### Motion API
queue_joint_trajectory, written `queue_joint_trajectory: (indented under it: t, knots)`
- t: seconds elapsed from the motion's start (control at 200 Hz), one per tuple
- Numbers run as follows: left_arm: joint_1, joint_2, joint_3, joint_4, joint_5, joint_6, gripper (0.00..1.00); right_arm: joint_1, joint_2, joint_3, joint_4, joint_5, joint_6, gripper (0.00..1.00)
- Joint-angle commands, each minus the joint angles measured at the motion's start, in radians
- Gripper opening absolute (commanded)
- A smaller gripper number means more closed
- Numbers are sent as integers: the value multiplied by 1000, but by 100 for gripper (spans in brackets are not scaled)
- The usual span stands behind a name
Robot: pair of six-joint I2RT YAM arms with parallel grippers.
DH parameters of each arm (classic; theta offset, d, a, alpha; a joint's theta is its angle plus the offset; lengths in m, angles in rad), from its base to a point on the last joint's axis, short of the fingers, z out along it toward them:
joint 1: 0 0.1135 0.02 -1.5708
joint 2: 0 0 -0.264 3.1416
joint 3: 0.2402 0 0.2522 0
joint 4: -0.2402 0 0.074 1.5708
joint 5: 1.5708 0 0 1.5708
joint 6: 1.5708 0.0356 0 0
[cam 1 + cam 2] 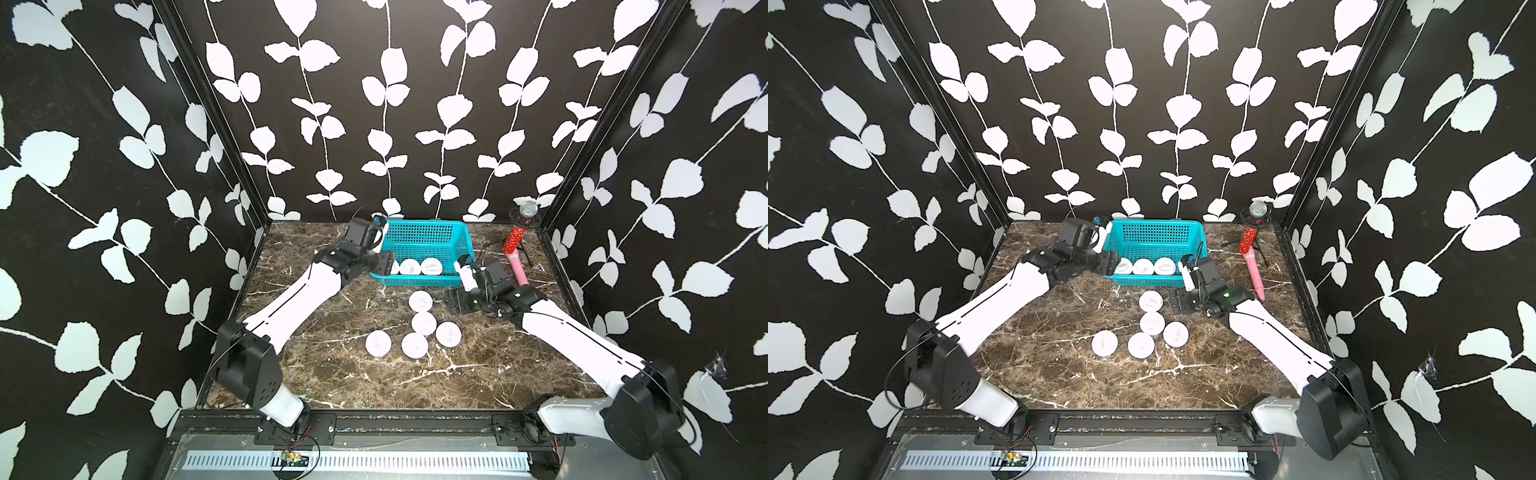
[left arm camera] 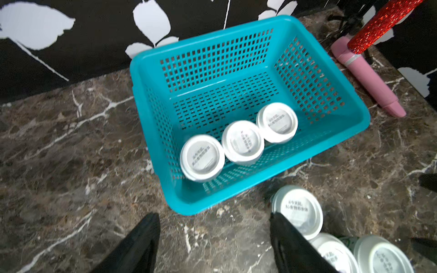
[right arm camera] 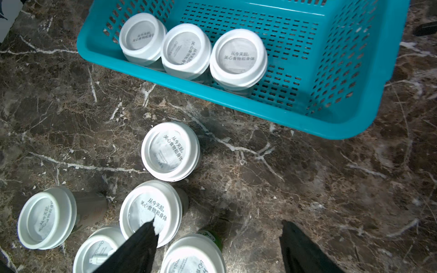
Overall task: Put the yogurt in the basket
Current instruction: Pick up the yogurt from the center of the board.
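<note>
The turquoise basket (image 1: 419, 225) (image 1: 1154, 222) stands at the back of the marble table. Three white-lidded yogurt cups (image 1: 431, 266) (image 2: 242, 141) (image 3: 186, 50) stand in a row inside it, against its near wall. Several more yogurt cups (image 1: 424, 323) (image 1: 1152, 323) (image 3: 170, 151) cluster on the table in front of it. My left gripper (image 1: 382, 264) (image 2: 214, 215) is open and empty, just outside the basket's near left corner. My right gripper (image 1: 456, 301) (image 3: 218, 223) is open and empty over bare table, right of the cluster. In the right wrist view one of its fingers overlaps a lid.
A microphone (image 1: 515, 249) (image 1: 1252, 266) (image 2: 369, 78) with a red glitter body and pink handle leans on a small stand right of the basket. Black leaf-patterned walls close in the table on three sides.
</note>
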Motion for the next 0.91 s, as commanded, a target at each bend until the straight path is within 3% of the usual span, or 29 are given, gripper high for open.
queue_joint_trajectory:
  t: [0.0,0.35,0.9]
  knots:
    - [26,-108,-111,25,-19,-47,74,35,45,74,-11,19,-16,82]
    - [47,-284,-355,18,-67,-90,74,130,198,203,-46,37,9,80]
    - [64,-349,-400,4,-102,-66,74,199,410,394,-129,114,75,82]
